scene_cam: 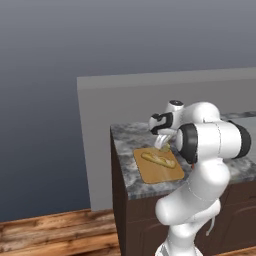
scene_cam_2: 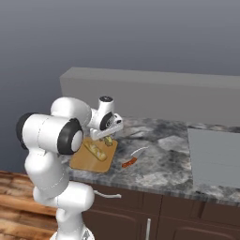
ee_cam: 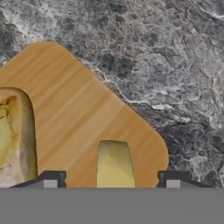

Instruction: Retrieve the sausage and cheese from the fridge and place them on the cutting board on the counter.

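Gripper (ee_cam: pixel 111 179): both dark finger tips stand spread wide. A clear gap of board shows on either side of the piece between them, so the claw is released and grips nothing.

Pale yellow block of cheese (ee_cam: pixel 113 162): sits midway between the tips, over the near rounded corner of the light tan wooden cutting board (ee_cam: pixel 87 109). I cannot tell whether it rests flat on the wood or is still just off it. In the right base view the cheese (scene_cam_2: pixel 108 140) is directly under the hand, at the board's far edge.

Beside it on the board lies a long, pale yellow-brown sausage, apart from the cheese.

Beyond the board is the grey-and-white marbled stone counter (ee_cam: pixel 175 65). On it, near the board's right side, lies a small orange-red object with a pale curved end (scene_cam_2: pixel 130 162).

Judgement: the step in hand is the cheese placement, and it is nearly complete.
- Lift straight up along the finger axis.
- Keep the tips wide so neither one drags the block off the corner.
- Avoid any sideways swing toward the sausage.

The sausage half of the task I judge already done.
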Tool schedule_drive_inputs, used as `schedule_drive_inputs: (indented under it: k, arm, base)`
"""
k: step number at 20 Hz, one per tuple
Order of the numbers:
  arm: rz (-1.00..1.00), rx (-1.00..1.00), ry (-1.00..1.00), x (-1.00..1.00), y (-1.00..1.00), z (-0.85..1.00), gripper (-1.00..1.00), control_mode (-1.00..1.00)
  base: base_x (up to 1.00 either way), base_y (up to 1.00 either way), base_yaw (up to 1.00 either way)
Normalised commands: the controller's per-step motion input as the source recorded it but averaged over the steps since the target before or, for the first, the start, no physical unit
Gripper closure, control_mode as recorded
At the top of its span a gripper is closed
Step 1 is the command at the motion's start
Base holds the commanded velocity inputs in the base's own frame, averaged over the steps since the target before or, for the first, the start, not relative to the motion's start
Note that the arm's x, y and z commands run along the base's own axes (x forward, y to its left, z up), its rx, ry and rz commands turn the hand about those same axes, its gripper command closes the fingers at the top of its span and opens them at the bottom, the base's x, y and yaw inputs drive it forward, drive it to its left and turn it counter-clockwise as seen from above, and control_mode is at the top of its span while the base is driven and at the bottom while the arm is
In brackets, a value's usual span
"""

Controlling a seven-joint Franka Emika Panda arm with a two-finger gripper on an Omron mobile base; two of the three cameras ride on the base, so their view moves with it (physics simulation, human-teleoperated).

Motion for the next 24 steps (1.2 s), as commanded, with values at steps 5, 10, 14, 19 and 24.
schedule_drive_inputs:
  k: [5, 10, 14, 19, 24]
  arm:
    - [0.06, 0.0, -0.11, -0.54, 0.06, 0.0, -1.0, -1.0]
    - [0.08, -0.03, -0.02, -0.31, 0.76, -0.01, -1.0, -1.0]
    - [0.01, -0.01, -0.02, 0.14, 0.54, 0.49, -1.0, -1.0]
    - [-0.09, -0.07, -0.03, -0.06, -0.01, 1.0, -1.0, -1.0]
    - [-0.2, -0.12, 0.0, -0.75, -0.12, 0.46, -1.0, -1.0]
  base:
    - [0.0, 0.0, 0.0]
    - [0.0, 0.0, 0.0]
    - [0.0, 0.0, 0.0]
    - [0.0, 0.0, 0.0]
    - [0.0, 0.0, 0.0]
